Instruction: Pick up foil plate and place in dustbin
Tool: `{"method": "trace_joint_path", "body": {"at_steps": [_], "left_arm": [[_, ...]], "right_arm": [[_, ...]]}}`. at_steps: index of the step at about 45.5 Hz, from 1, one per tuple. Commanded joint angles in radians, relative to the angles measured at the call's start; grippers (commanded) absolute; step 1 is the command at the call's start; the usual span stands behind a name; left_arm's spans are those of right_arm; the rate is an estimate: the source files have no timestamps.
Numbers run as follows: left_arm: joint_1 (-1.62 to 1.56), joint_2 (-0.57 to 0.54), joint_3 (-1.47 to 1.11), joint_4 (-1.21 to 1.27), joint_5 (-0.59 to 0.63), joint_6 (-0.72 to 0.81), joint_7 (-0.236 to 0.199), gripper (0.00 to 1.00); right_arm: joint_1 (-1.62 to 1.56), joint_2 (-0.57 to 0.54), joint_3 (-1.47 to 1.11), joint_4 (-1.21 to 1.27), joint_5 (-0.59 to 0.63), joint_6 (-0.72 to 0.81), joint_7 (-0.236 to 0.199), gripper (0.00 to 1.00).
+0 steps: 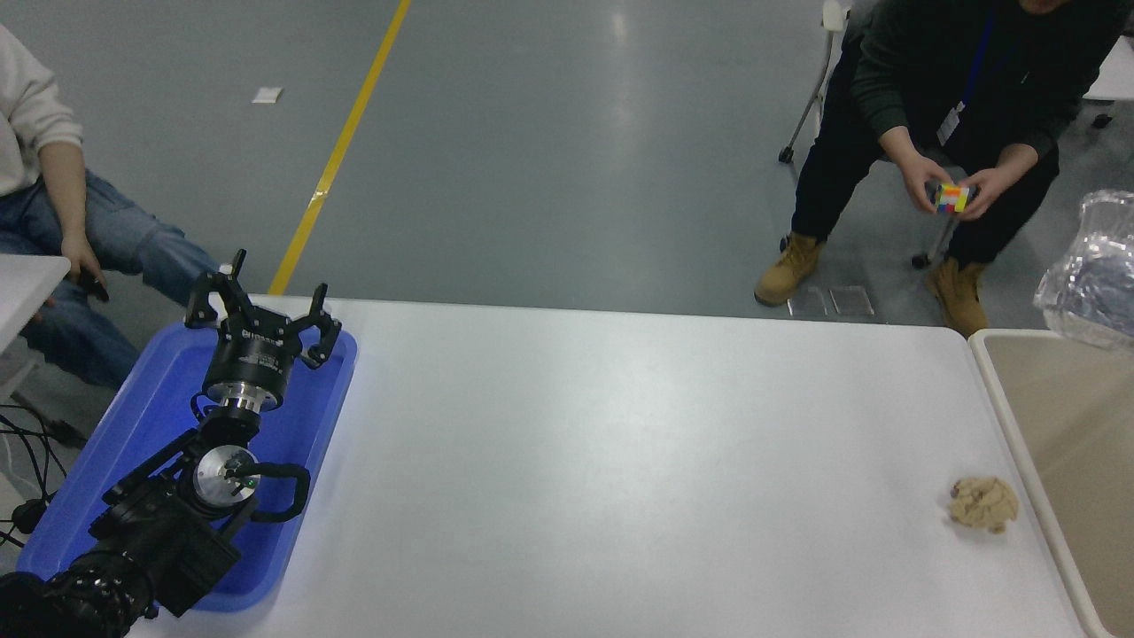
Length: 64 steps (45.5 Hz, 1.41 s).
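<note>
Foil plate (1091,282) blurred above dustbin (1054,416) rim off table's far-right corner, right gripper out of view, grip state unknowable: release only once fully over bin.

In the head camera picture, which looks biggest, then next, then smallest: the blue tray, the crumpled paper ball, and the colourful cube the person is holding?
1. Blue tray, by far the biggest.
2. Crumpled paper ball.
3. Colourful cube, which looks smallest, though it is farther from the camera and partly covered by the person's hands, so its place after the ball is unsure.
</note>
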Motion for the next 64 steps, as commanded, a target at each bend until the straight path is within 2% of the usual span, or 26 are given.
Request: {"method": "trace_joint_path", "body": {"at_steps": [1, 10, 18, 41, 60, 61, 64], "left_arm": [[0.000, 0.000, 0.000, 0.000, 0.000, 0.000, 0.000, 1.00], [0.000, 0.000, 0.000, 0.000, 0.000, 0.000, 0.000, 1.00], [0.000, 0.000, 0.000, 0.000, 0.000, 0.000, 0.000, 1.00], [0.000, 0.000, 0.000, 0.000, 0.000, 0.000, 0.000, 1.00], [0.000, 0.000, 0.000, 0.000, 0.000, 0.000, 0.000, 1.00], [0.000, 0.000, 0.000, 0.000, 0.000, 0.000, 0.000, 1.00], [0.000, 0.000, 0.000, 0.000, 0.000, 0.000, 0.000, 1.00]], "right_arm": [[-0.232, -0.004, 0.070, -0.110, 0.069, -0.123, -0.026, 0.00], [-0.385, 0.016, 0.208, -0.110, 0.079, -0.307, -0.033, 0.00], [-0.525, 0.042, 0.335, -0.147, 0.079, -0.376, -0.043, 0.00], [-0.689, 0.119, 0.436, -0.242, 0.077, -0.382, -0.043, 0.00], [-0.727, 0.131, 0.478, -0.283, 0.073, -0.384, -0.043, 0.00], [-0.727, 0.131, 0.481, -0.283, 0.073, -0.384, -0.043, 0.06], [-0.729, 0.130, 0.482, -0.283, 0.070, -0.384, -0.043, 0.35]]}}
